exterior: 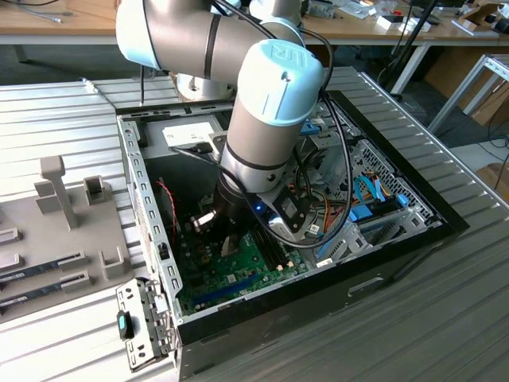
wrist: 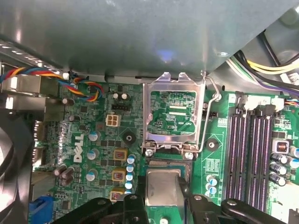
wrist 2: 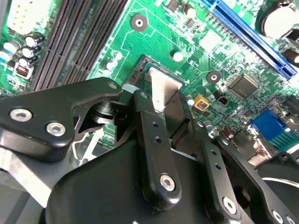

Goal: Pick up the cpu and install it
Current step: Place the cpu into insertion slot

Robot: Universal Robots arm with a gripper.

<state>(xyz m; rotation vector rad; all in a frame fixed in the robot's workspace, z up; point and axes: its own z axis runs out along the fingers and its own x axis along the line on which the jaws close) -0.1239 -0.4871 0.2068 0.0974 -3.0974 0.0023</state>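
The cpu (wrist: 162,186), a silvery square with a thin green rim, sits between the black fingers (wrist: 133,207) of my gripper (wrist: 163,204). The gripper is shut on its two sides. It hangs just over the dark socket (wrist: 163,163) on the green motherboard (wrist: 88,135). The socket's metal load plate (wrist: 173,114) stands flipped open beyond it, its wire lever (wrist: 212,109) raised. The second wrist view shows the cpu (wrist 2: 163,88) between the fingers (wrist 2: 145,116) at the socket's edge (wrist 2: 142,65). In the exterior view my gripper (exterior: 229,243) reaches down into the open computer case (exterior: 147,211).
Black memory slots (wrist: 247,154) run beside the socket. Coloured wires (wrist: 79,84) and a grey metal wall (wrist: 140,32) lie beyond the load plate. A blue slot (wrist 2: 247,32) crosses the board. Outside the case, a grey tray (exterior: 48,263) holds memory sticks at the exterior view's left.
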